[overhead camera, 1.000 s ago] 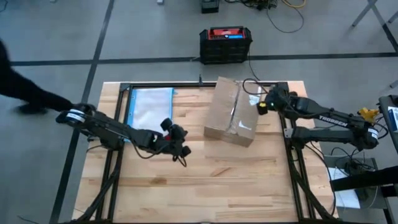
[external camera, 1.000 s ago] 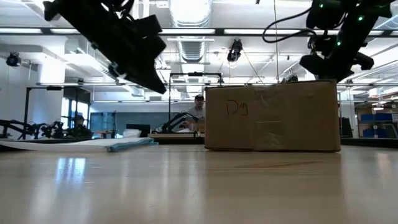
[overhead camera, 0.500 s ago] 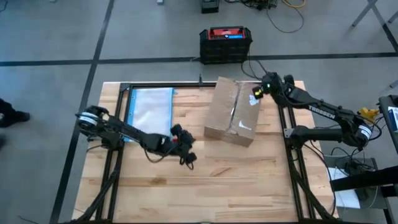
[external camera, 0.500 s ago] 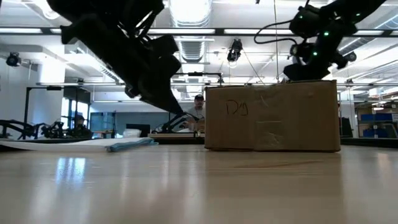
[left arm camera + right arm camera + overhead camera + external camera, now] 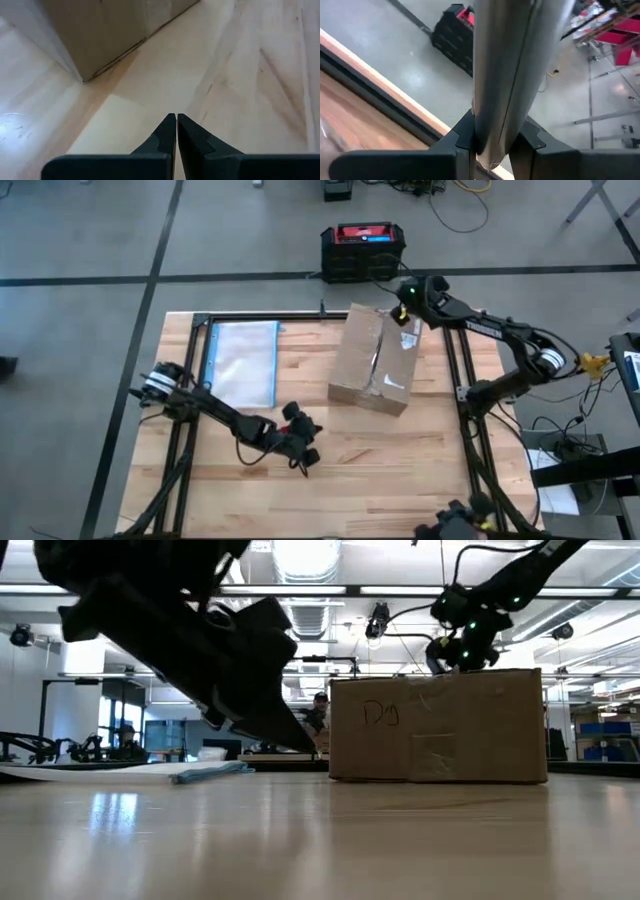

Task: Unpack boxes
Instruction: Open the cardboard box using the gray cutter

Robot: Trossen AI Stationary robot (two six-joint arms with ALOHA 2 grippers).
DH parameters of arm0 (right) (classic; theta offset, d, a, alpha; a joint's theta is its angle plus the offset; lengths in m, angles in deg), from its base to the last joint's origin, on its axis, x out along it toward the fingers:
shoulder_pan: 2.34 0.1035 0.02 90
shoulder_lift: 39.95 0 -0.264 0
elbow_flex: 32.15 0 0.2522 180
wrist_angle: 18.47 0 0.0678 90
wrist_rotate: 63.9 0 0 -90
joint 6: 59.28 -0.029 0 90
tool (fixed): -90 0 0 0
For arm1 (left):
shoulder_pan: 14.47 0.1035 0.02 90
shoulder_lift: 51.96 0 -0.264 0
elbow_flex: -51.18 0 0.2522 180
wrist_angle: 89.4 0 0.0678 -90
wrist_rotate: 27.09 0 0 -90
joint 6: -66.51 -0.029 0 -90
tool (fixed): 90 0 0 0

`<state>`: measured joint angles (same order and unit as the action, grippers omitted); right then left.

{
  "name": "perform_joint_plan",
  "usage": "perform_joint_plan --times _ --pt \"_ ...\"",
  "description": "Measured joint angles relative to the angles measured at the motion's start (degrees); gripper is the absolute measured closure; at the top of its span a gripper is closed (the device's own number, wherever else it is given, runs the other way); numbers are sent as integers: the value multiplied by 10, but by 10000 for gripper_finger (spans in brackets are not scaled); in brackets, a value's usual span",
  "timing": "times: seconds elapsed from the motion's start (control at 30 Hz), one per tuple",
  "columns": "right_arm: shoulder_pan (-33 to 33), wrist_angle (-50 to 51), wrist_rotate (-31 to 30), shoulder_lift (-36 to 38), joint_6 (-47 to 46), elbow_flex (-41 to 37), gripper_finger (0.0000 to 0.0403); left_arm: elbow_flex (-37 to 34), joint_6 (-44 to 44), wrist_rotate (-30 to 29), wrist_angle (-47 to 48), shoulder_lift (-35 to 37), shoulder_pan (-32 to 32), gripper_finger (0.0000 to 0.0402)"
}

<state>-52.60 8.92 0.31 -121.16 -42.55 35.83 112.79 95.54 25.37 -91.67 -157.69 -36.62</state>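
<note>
- Two grippers on my screens: left gripper [image 5: 305, 452], lower centre, fingers pressed together, empty.
- Right gripper [image 5: 404, 311], upper right, pinches a silvery strip [image 5: 507, 75] above the box [image 5: 372, 360].

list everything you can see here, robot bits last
cardboard box: one, brown with clear tape, right of the table's centre
plastic bag: one, clear with blue edge, flat on the table's far left
crate: one, black with red top, on the floor beyond the table
table: one, pale wood
people: two, in the room behind the table
left tool: shut, empty, low over bare wood near the box's near left corner
right tool: at the box's far right corner, shut on a pale strip; what it is, unclear
</note>
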Motion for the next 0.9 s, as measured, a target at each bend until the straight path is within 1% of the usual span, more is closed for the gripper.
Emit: perform_joint_plan --times 0.07,0.13,0.27,0.4,0.5,0.6,0.7,0.77,0.83,0.9 --pt "-6 27 41 -13 -14 8 345 0 0 -18 7 3 -6 402" --pt "-12 39 70 -21 -30 11 345 0 1 -22 26 9 -7 401" --pt "-19 87 86 -13 -68 18 345 0 26 -23 100 27 -11 401" --pt "-12 165 152 21 -128 19 345 0 65 -23 167 43 -16 401" --pt "10 222 186 55 -172 13 345 0 71 -24 174 45 -15 401" --pt "58 260 186 95 -191 4 345 -5 69 -25 176 43 -15 401" --pt "122 292 181 135 -237 -10 345 -8 69 -35 175 38 -13 401" --pt "179 307 175 155 -282 -20 345 -10 69 -55 176 38 -12 401" --pt "250 310 151 174 -330 -31 345 -11 57 -80 176 38 -8 401" --pt "321 318 118 184 -379 -42 346 -13 28 -87 186 38 -1 401"
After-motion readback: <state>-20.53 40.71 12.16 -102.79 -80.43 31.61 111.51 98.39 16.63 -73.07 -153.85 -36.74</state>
